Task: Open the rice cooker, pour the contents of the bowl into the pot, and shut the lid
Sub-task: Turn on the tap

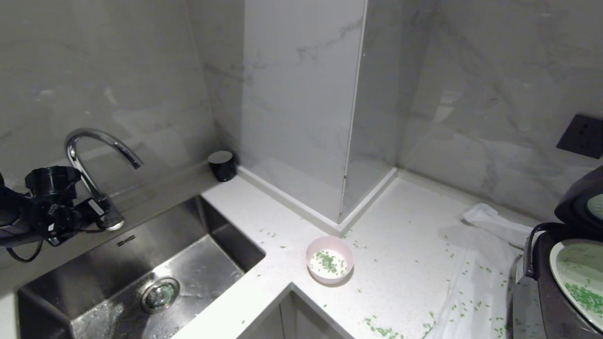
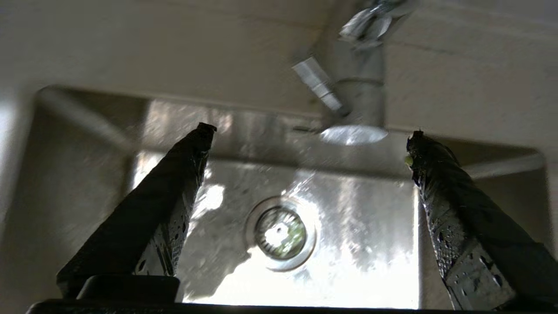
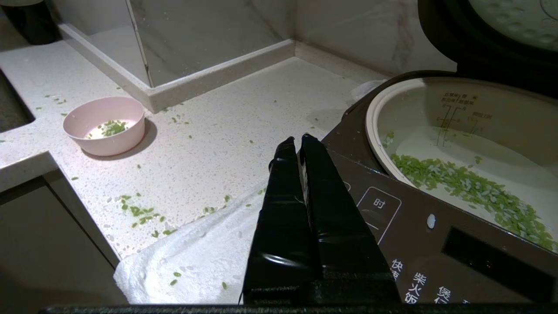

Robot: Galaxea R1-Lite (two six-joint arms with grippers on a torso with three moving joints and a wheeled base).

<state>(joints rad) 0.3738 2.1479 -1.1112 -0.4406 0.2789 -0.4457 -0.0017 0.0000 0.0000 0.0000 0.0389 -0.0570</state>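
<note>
One pink bowl (image 1: pixel 330 259) at 9 o'clock of one rice cooker (image 1: pixel 560 292); left gripper (image 2: pixel 309 135) spread wide, empty; right gripper (image 3: pixel 300 141) pinched closed, empty.

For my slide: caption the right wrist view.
Shut right claw beside the open rice cooker; bowl nearly empty.

My rice cooker (image 3: pixel 418 226), dark brown with white-outlined buttons, stands at the right end of the surface (image 1: pixel 400 226) with its lid (image 1: pixel 577 197) raised on the hinge. The white-lined pot (image 3: pixel 462 144) inside holds a band of bright green grains (image 3: pixel 471 192). The small pale pink bowl (image 1: pixel 330 259) sits upright near the surface's front edge, beside the sink corner, a few grains left on its white bottom; others lie scattered around it.
</note>
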